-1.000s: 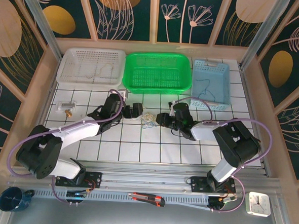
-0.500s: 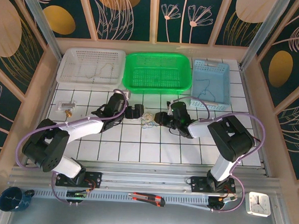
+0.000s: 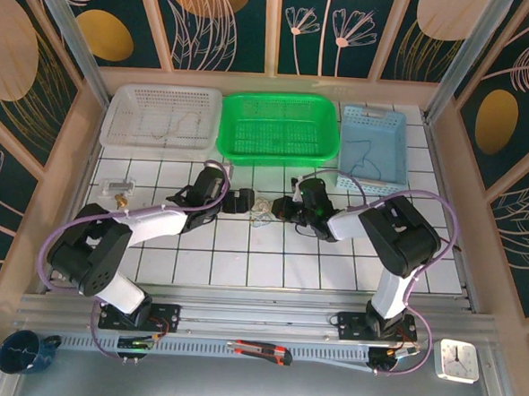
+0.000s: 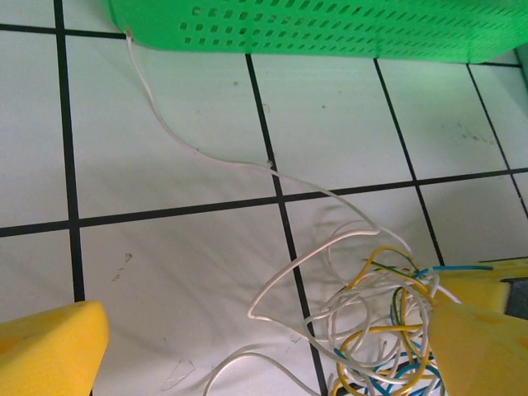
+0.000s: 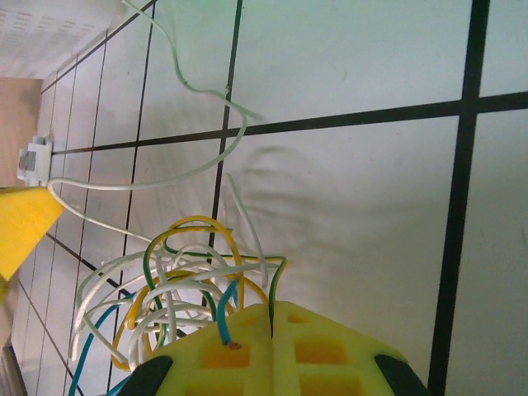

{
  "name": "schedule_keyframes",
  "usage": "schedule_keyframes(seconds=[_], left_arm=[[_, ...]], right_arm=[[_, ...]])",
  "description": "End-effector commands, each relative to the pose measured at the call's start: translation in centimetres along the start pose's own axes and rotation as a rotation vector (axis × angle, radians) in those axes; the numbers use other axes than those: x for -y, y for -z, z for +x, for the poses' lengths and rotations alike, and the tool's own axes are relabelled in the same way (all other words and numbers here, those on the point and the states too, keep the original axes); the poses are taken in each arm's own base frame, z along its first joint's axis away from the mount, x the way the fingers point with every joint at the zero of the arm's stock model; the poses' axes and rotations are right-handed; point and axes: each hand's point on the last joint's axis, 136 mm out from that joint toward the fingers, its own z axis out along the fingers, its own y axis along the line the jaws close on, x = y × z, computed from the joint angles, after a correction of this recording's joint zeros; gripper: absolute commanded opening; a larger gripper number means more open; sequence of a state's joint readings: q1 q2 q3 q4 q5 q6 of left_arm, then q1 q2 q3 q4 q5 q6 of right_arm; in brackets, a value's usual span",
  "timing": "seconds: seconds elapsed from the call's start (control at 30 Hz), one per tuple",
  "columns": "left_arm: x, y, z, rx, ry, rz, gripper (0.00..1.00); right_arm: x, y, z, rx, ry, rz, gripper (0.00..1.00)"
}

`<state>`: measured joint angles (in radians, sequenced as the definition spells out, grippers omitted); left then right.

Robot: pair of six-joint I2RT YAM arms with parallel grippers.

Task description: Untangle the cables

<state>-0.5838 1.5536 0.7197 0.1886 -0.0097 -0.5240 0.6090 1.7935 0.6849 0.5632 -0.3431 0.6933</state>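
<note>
Just clamped right gripper (image 5: 272, 318) on cables (image 5: 190, 272), probably two strand ends; left gripper (image 4: 264, 342) wide astride clump; pulling apart next.

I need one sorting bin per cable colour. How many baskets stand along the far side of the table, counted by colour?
White perforated plastic basket: 1
Green perforated plastic basket: 1
Light blue perforated plastic basket: 1
Total: 3

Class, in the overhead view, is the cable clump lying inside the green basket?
No, the cables lie on the tiled table in front of the green basket.
</note>
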Motion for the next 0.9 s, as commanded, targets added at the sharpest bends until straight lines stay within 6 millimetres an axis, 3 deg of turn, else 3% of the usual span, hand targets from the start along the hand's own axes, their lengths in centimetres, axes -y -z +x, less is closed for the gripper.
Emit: schedule_keyframes(seconds=[0.0, 0.23, 0.4, 0.67, 0.87], left_arm=[[-1.0, -0.7, 1.5, -0.033, -0.030, -0.029, 0.99], [-2.7, -1.6, 3.9, -0.077, -0.032, -0.073, 0.99], [-3.0, -1.8, 4.5, -0.087, -0.029, -0.075, 0.99], [-3.0, -1.5, 4.5, -0.085, -0.034, -0.075, 0.99], [-2.0, 0.3, 2.6, -0.033, -0.026, -0.047, 0.99]], right_arm=[[-2.5, 1.7, -2.0, 0.058, 0.047, -0.053, 0.00], [-6.9, 5.9, -4.6, 0.154, 0.130, -0.135, 0.00], [-9.8, 7.9, -5.5, 0.202, 0.171, -0.238, 0.00], [-9.0, 7.2, -4.5, 0.192, 0.166, -0.258, 0.00], [-8.4, 7.7, -4.1, 0.223, 0.202, -0.255, 0.00]])
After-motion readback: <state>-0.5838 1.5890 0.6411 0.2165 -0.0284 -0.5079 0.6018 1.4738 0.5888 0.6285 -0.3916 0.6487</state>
